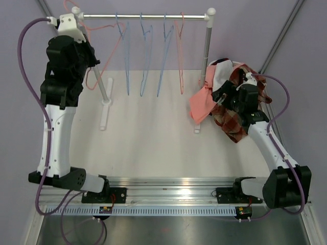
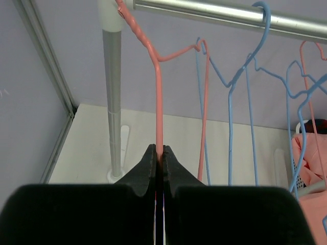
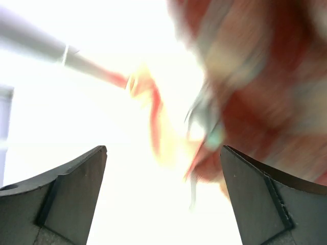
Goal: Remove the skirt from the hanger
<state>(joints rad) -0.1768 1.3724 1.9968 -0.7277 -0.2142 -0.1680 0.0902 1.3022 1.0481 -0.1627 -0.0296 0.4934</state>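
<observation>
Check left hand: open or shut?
Shut. The left hand has both fingers pinched on the pink hanger wire, with no gap visible.

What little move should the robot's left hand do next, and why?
Probably open the left gripper and let go. It is shut on the pink wire hanger, which looks bare and reaches up to the silver metal rail, while the red plaid skirt lies heaped near the open right gripper.

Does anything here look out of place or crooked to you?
Yes. The pink hanger at the rail's left end sits slanted, pinched in the left gripper, while the blue hangers hang straight. Also, a heap of clothes, pink and plaid, lies crumpled by the right post instead of hanging.
</observation>
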